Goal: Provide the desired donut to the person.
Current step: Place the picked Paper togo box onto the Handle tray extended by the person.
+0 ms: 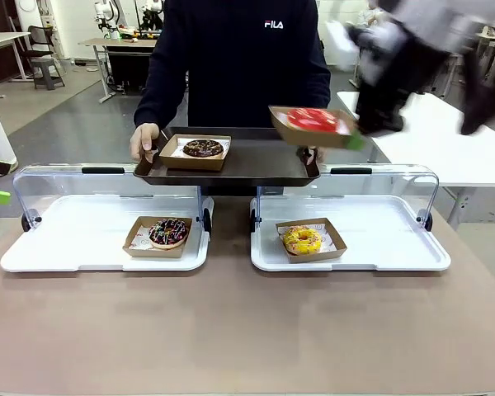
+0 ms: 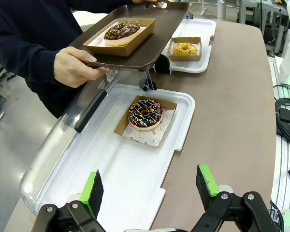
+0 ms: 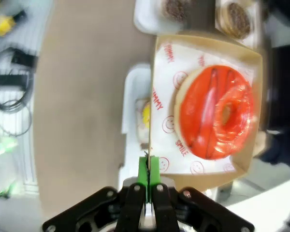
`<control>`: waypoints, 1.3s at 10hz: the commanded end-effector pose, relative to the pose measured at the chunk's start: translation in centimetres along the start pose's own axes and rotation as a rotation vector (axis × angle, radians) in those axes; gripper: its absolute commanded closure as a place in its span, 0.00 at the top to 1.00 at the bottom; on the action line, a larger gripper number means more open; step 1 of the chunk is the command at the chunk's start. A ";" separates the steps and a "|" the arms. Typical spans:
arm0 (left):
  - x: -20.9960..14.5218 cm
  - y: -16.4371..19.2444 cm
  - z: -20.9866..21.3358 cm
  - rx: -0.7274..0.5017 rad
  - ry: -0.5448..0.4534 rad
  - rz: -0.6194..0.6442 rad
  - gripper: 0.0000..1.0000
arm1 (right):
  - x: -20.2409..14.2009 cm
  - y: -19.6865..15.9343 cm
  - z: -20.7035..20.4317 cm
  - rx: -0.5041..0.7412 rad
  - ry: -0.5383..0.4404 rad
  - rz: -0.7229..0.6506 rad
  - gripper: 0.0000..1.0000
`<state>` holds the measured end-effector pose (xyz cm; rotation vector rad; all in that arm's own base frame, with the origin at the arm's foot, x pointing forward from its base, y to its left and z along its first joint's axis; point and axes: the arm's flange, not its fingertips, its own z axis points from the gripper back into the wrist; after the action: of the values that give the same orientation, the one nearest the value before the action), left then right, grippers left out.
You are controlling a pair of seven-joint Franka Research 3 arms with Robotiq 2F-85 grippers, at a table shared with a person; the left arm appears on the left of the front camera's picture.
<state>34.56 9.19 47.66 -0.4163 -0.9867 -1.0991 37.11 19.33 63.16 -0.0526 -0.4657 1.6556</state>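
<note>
Our right gripper [image 3: 148,169] is pinched on the rim of the red donut's box [image 1: 312,126], carrying it above the right end of the person's tray [image 1: 231,169]; set-down and release are left. A chocolate donut [image 1: 203,148] already sits on the tray's left, clear of the drop spot. Left gripper [image 2: 147,188] hangs spread over the left case [image 2: 135,169], empty. Sprinkle donut [image 1: 168,233] and yellow donut [image 1: 302,240] sit untouched.

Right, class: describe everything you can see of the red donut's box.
The box is a shallow, open brown cardboard tray lined with white paper printed in red with smileys and words. It holds the red donut. The right gripper, shut on one wall's edge, carries it in the air, slightly tilted, above the right end of the person's tray.
</note>
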 end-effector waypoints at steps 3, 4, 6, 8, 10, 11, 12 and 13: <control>0.1 0.1 0.1 -0.001 -0.015 0.012 1.00 | 3.4 -9.7 -8.0 -0.072 0.038 -0.107 0.01; 0.1 0.1 0.1 -0.001 -0.015 0.012 1.00 | 3.7 -11.2 -10.3 -0.117 0.056 -0.102 0.01; 0.1 0.1 0.1 -0.001 -0.015 0.012 1.00 | 4.0 -13.6 -14.5 -0.138 0.103 -0.123 0.01; 0.1 0.1 0.1 -0.001 -0.015 0.012 1.00 | 3.8 -14.0 -16.5 -0.090 0.165 -0.117 0.01; 0.1 0.1 0.1 -0.001 -0.015 0.012 1.00 | 3.7 -13.9 -16.9 -0.014 0.154 -0.113 0.01; 0.1 0.1 0.1 -0.001 -0.015 0.012 1.00 | 3.9 -13.7 -16.6 -0.006 0.144 -0.095 0.31; 0.1 0.1 0.1 -0.001 -0.015 0.012 1.00 | 4.0 -13.5 -16.2 0.015 0.134 -0.082 0.61; 0.1 0.1 0.1 -0.001 -0.015 0.012 1.00 | 4.0 -13.2 -15.7 0.042 0.119 -0.071 0.91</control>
<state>34.57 9.20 47.67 -0.4164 -0.9867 -1.0989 53.71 28.94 53.29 -0.1522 -0.3438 1.5508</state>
